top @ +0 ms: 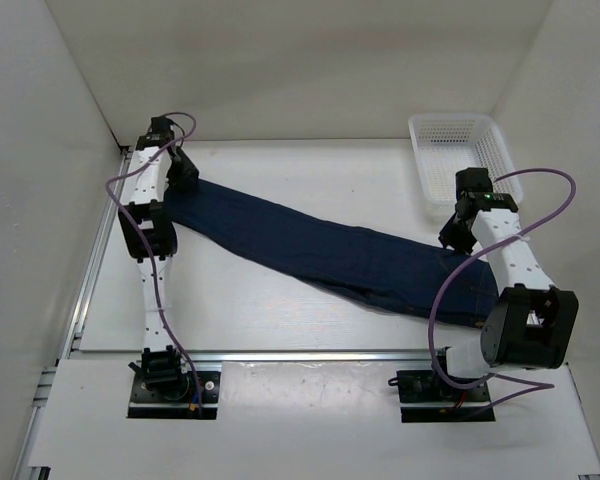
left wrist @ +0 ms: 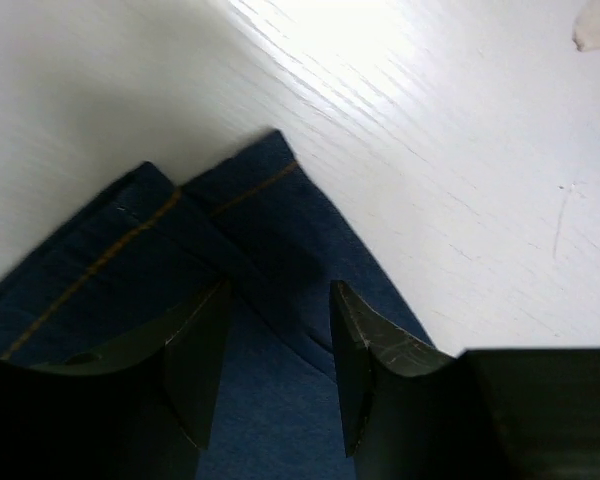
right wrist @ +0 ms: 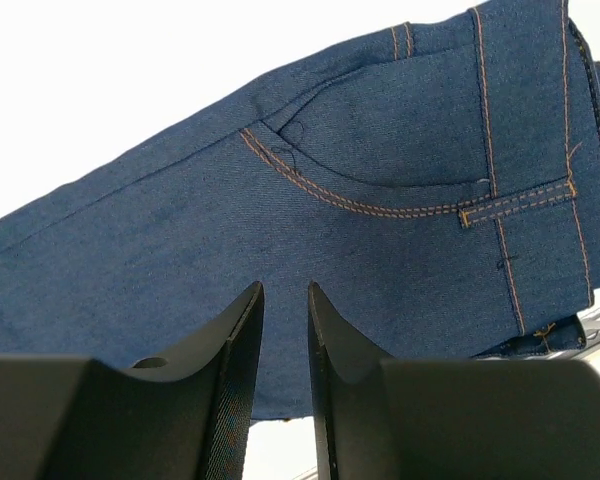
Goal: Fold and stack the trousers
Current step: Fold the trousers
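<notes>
The dark navy trousers point(top: 320, 250) lie flat and doubled lengthwise, running diagonally from the far left to the near right of the table. My left gripper point(top: 183, 172) is at the leg ends. In the left wrist view it point(left wrist: 280, 290) is open, jaws straddling the denim just behind the two orange-stitched hems point(left wrist: 220, 190). My right gripper point(top: 455, 235) is at the waist end. In the right wrist view it point(right wrist: 285, 288) stands just over the denim with a narrow gap between the jaws and nothing in them, below the orange-stitched pocket point(right wrist: 380, 150).
A white mesh basket point(top: 460, 150) stands at the far right, just behind my right gripper. White walls enclose the table on the left, back and right. A metal rail point(top: 280, 355) runs along the near edge.
</notes>
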`<state>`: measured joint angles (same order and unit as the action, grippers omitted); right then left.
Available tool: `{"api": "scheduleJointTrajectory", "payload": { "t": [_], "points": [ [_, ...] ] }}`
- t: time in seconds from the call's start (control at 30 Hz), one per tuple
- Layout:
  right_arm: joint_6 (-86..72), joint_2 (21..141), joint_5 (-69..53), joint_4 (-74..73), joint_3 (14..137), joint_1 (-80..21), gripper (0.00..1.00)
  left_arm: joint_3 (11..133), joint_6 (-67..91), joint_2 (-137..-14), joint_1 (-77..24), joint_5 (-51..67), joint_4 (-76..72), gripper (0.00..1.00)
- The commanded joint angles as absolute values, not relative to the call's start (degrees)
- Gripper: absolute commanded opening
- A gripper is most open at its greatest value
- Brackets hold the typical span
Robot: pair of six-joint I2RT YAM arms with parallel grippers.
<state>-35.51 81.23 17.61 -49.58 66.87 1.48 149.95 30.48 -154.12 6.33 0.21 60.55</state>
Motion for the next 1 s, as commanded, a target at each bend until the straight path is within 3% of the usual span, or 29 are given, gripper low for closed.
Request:
{"api": "scheduleJointTrajectory", "payload": {
  "t": [0.0,0.87,0.9,0.97],
  "points": [
    [-33.76,82.52,17.67,-49.92,70.22,1.32,0.29,149.33,31.38,-151.87,5.19,-0.70,59.33,0.55],
    [-32.70,84.38,18.19,-48.87,70.22,1.32,0.29,141.16,31.99,-145.46,2.55,-13.36,62.84,0.38],
    [-32.70,84.38,18.19,-48.87,70.22,1.32,0.29,141.15,31.99,-145.46,2.55,-13.36,62.84,0.36],
    [-32.70,84.38,18.19,-48.87,70.22,1.32,0.29,141.15,31.99,-144.93,2.55,-13.36,62.23,0.25]
  ]
}}
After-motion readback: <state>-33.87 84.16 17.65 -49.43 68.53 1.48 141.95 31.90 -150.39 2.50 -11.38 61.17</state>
